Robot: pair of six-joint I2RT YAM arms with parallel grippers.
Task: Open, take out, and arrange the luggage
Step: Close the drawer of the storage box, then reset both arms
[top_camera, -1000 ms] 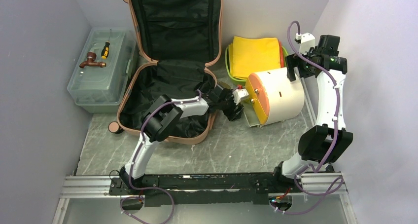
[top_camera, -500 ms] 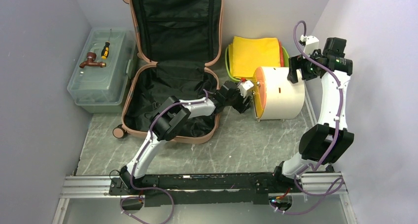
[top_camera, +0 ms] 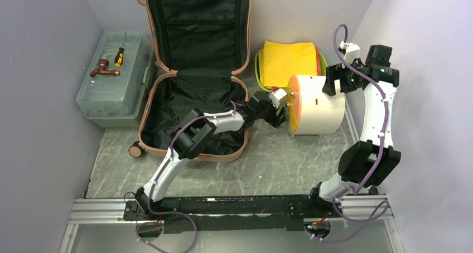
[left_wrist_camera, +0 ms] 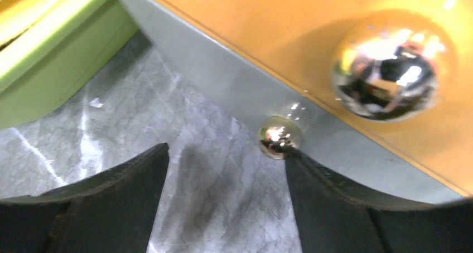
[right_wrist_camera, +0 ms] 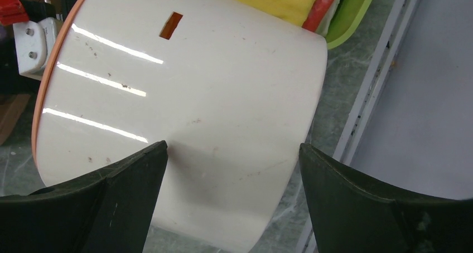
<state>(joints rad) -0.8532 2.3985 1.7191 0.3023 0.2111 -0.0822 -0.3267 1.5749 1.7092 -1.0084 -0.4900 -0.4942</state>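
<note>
Though wide open, salmon-pink luggage (top_camera: 198,30), black-lined.

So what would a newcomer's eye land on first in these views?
The salmon-pink luggage, wide open at the back centre, black lining showing. Right of it, a white drum with an orange face lies on its side between the left end effector and the right end effector. Behind it, a yellow cloth sits in a lime tray.

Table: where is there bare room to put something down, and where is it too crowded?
Widest bare marble: between the luggage, the white drum and the near rail. A smaller patch lies before the toolbox, left of the luggage. Crowded: the back row, where toolbox, luggage, green tray and drum stand close together.
</note>
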